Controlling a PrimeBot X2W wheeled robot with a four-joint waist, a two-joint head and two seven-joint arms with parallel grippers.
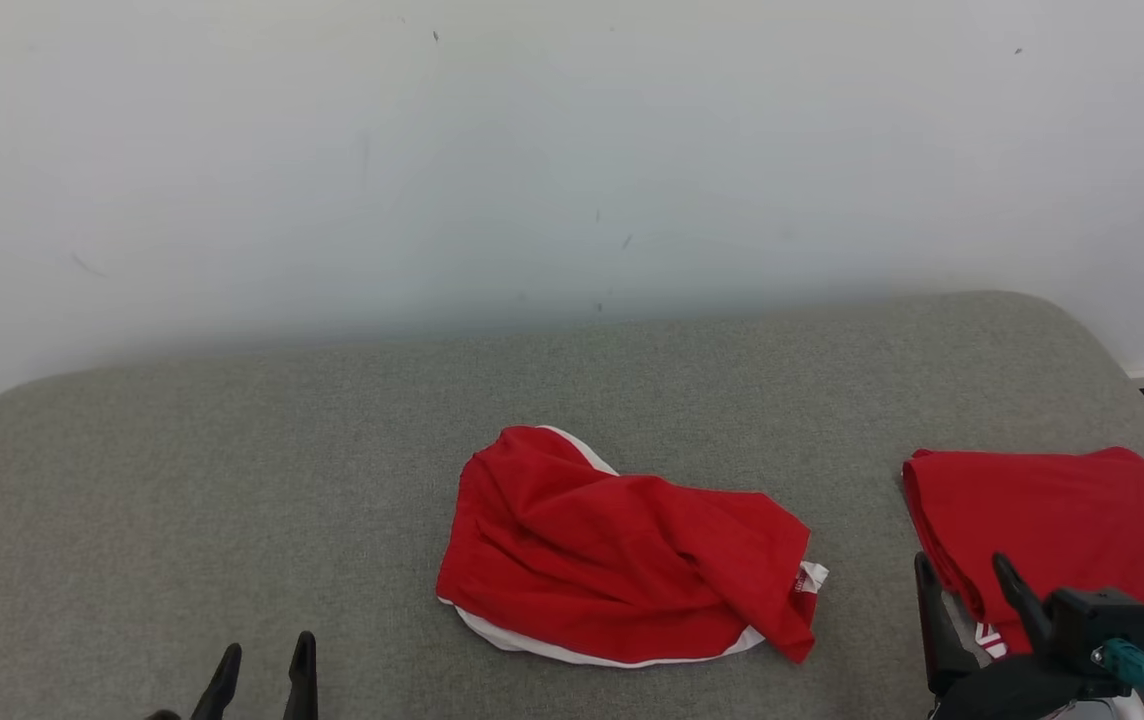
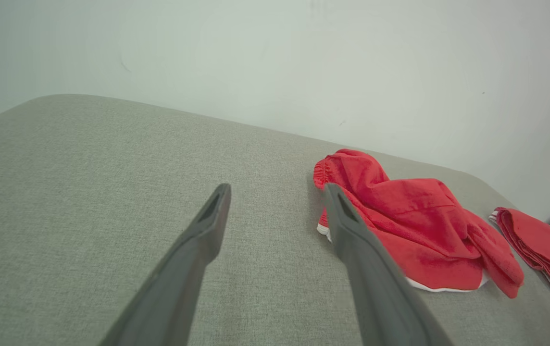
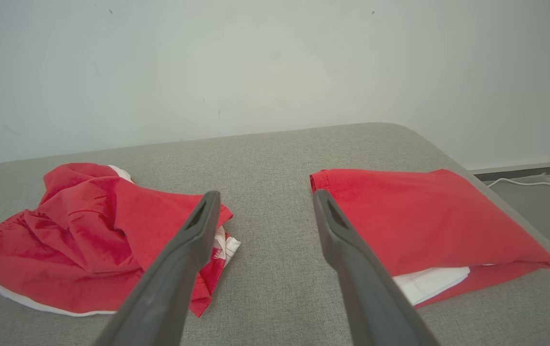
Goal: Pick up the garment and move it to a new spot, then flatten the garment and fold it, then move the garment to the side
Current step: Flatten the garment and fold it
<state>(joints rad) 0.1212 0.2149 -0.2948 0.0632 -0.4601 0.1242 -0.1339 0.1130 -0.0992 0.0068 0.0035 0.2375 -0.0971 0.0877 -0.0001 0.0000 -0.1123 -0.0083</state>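
Left gripper point(image 1: 268, 645), spread wide, over grey cushion point(image 1: 132, 500), well left of garment point(image 1: 622, 550).

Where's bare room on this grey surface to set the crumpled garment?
Widest: left of the crumpled garment, beyond the left pincer. Also the strip along the wall. Crowded right: folded garment and right pincer, narrow gap between garments.
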